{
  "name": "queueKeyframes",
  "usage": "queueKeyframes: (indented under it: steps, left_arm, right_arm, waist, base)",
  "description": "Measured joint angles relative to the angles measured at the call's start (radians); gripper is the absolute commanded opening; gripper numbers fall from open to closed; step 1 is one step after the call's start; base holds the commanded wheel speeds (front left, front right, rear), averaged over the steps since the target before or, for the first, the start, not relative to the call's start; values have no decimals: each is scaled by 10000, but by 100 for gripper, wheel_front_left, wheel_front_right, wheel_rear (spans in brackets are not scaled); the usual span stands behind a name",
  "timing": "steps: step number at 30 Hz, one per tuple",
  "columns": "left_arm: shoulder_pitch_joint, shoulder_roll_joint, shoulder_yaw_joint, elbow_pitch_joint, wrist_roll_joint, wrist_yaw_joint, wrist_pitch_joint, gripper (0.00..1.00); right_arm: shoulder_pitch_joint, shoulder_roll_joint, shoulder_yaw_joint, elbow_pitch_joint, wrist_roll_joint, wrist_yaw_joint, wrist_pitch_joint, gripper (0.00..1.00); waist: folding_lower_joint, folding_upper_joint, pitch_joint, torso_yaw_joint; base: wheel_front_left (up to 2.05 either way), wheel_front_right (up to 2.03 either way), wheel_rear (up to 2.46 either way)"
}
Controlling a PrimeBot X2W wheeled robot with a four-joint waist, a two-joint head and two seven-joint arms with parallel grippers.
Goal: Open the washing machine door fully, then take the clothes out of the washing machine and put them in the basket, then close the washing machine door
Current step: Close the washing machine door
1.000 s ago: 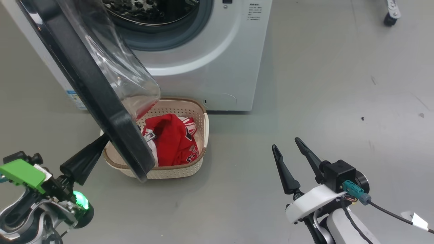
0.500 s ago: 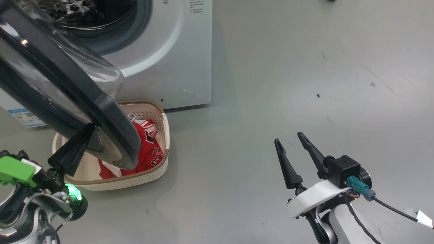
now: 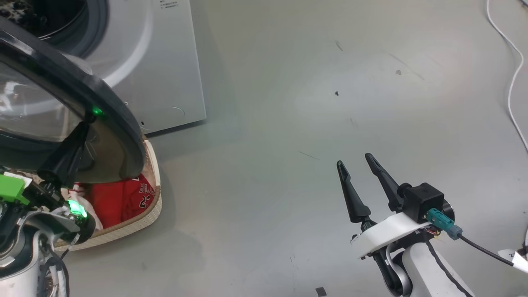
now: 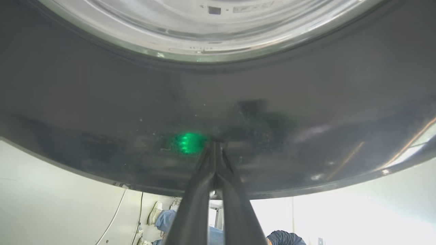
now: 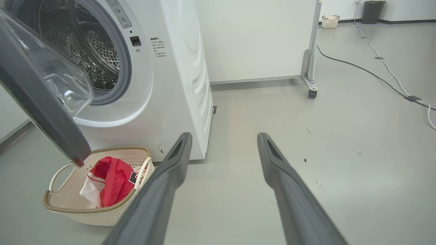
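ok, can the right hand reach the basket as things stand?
Probably yes: bare floor lies between the right hand and the basket; the washing machine door overhangs its far side, not the near rim.

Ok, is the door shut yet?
Open. The washing machine door stands clear of the drum mouth, over the basket, with the shut left gripper against its rim.
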Motion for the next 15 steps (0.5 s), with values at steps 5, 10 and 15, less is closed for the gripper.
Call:
queueKeyframes:
  steps: [5,10,15]
  left_arm:
    - [-339,-165,25,190,25,0,-290,0]
    - [-722,-316,4,412,25,-6,-662,0]
    - [-1088,-431,-46,696,25,-33,-1009,0]
  right_arm:
    - [0,8,-134,-15,6,0,0,100]
    - [-1,17,-130,-73,13,0,0,100]
    - [-4,48,-109,-90,15,0,0,100]
  waist:
    - [0,0,139,-216]
    - [0,0,252,-315]
    - [0,0,309,-378]
  base:
    - [0,0,0]
    - [0,0,0]
    - [0,0,0]
